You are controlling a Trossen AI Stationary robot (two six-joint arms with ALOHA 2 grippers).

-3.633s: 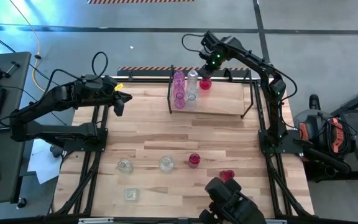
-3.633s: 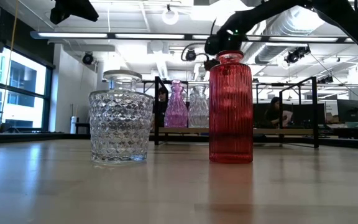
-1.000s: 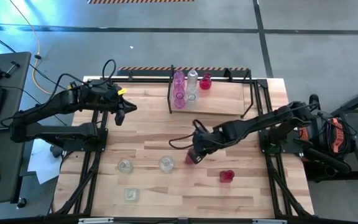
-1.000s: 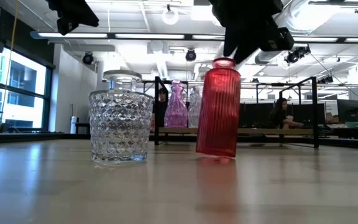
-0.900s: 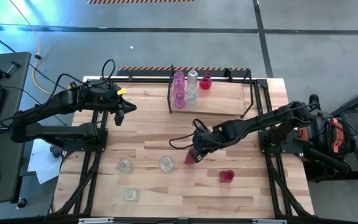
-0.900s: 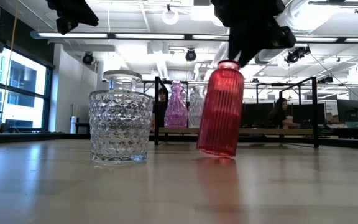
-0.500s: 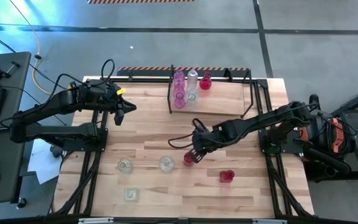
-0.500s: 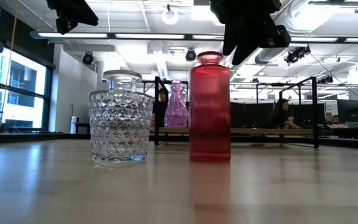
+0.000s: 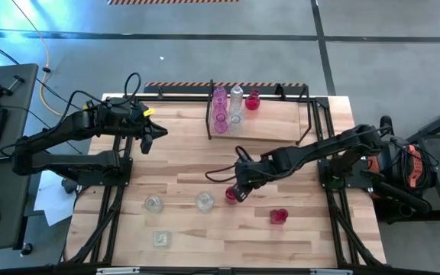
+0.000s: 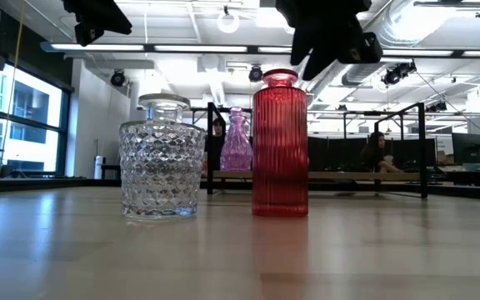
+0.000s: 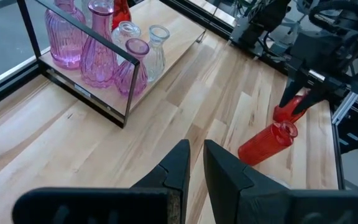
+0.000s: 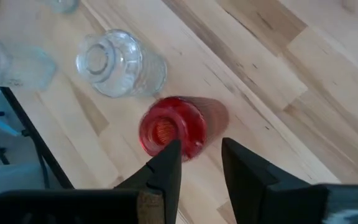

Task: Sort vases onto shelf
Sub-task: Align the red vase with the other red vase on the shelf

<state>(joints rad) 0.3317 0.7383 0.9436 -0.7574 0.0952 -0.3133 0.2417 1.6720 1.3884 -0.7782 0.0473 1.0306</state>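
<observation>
Standing upright under the right gripper's [image 12: 194, 163] parted fingers — red vase [image 9: 231, 195], empty — left gripper [image 11: 195, 163] near-closed, empty.

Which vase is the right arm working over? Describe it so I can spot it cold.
Start at the wooden table, in the near row of loose glassware in front of the shelf. Under the right gripper stands an upright ribbed red cylinder vase. The glass vase beside it is clear, and the other red vase stands further right.

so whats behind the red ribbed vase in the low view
The shelf runs behind the red ribbed vase, with a pink vase showing at its side. The other shelf vases are hidden behind it.
</observation>
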